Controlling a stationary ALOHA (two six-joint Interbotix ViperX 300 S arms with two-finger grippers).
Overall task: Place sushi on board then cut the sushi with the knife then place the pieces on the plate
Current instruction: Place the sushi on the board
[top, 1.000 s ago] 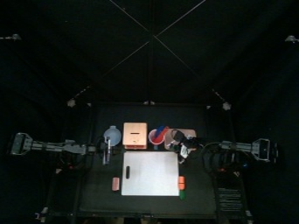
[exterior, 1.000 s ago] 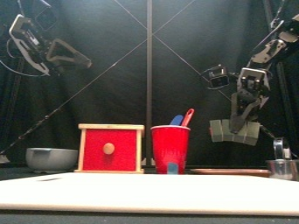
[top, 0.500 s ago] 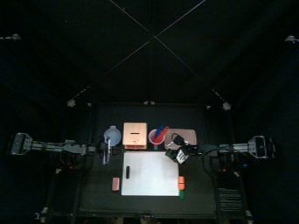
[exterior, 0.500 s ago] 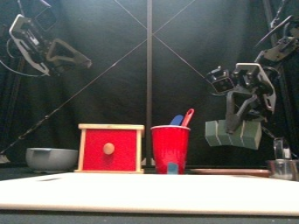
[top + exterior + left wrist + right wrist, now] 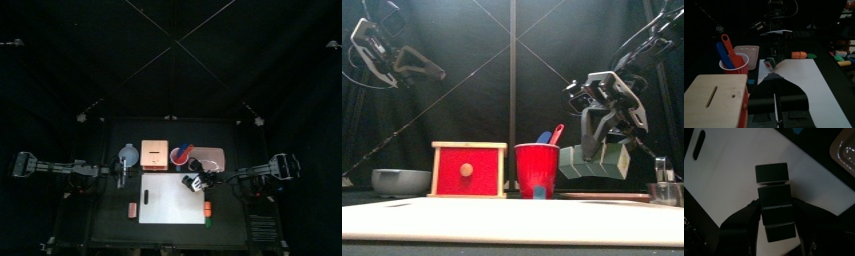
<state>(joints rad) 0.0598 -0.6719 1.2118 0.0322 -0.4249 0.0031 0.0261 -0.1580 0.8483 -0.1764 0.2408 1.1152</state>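
Note:
A dark green sushi roll (image 5: 593, 162) of stacked blocks hangs in the air, with my right gripper (image 5: 201, 183) shut on it. In the right wrist view the roll (image 5: 774, 198) sits between the jaws, just above the white cutting board (image 5: 731, 173). The gripper hovers over the board's (image 5: 167, 200) back right corner. A red cup (image 5: 537, 170) holding a blue knife (image 5: 724, 54) and a red spatula (image 5: 729, 46) stands behind the board. The pink tray (image 5: 211, 156) lies right of the cup. My left gripper (image 5: 120, 172) rests shut, raised at the board's left.
A wooden box (image 5: 469, 168) with a red drawer front stands left of the cup, and a blue-grey bowl (image 5: 400, 181) further left. A metal cutter (image 5: 664, 191) sits at the right. Small toy foods lie beside the board's left (image 5: 132, 209) and right (image 5: 207, 208) edges.
My right gripper has carried the sushi roll leftward and lower, from near the pink tray to over the board's back right corner. The left arm has not moved.

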